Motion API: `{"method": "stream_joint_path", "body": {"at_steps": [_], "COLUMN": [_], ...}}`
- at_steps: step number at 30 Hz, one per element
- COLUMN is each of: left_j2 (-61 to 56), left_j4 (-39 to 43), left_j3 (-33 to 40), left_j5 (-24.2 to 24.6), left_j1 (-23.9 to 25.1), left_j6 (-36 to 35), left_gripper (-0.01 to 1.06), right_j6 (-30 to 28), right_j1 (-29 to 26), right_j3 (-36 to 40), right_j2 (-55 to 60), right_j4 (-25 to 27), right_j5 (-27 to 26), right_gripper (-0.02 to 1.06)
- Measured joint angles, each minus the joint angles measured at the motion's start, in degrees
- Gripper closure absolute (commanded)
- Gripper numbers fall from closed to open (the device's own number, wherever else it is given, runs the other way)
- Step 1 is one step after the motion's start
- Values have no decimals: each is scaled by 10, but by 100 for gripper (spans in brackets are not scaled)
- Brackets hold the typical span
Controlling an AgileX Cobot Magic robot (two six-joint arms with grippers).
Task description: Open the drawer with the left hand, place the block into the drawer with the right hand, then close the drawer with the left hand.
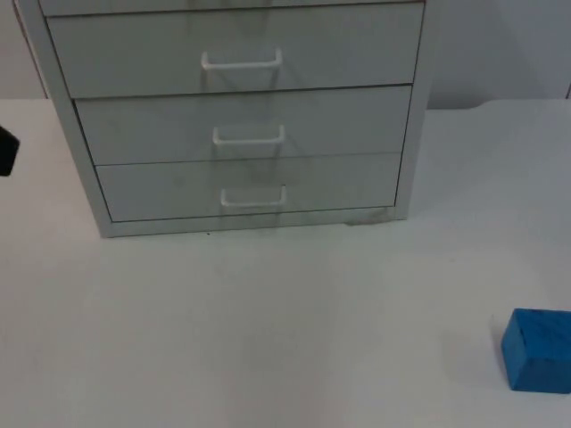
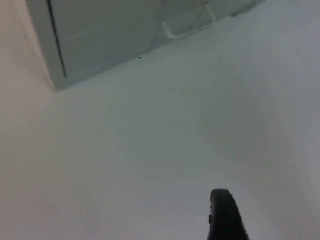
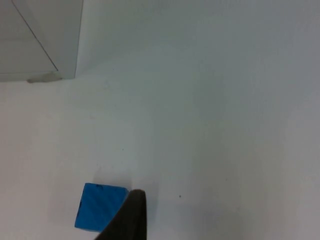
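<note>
All three drawers shut. Left hand (image 2: 223, 215) well above worktop (image 1: 268, 330), finger state cannot tell; bottom drawer handle (image 2: 187, 25) lies ahead of it. Blue block (image 1: 538, 349) sits just beside right hand (image 3: 131, 220), finger state cannot tell.

Open table (image 1: 268, 339) before the shut drawer unit (image 1: 241, 116); block (image 1: 538, 349) far right.
</note>
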Motion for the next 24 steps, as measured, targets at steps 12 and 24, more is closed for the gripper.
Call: {"method": "stream_joint_path", "body": {"at_steps": [12, 24], "left_j2": [167, 312], "left_j4": [142, 450], "left_j3": [-96, -103], "left_j5": [-110, -196], "left_j1": [-239, -394], "left_j6": [-17, -167], "left_gripper": [57, 35], "right_j6": [0, 0], "right_j1": [0, 0], "right_j3": [0, 12], "right_j2": [0, 0], "right_j4": [0, 0], "right_j5": [0, -6], "right_gripper": [-1, -1]}}
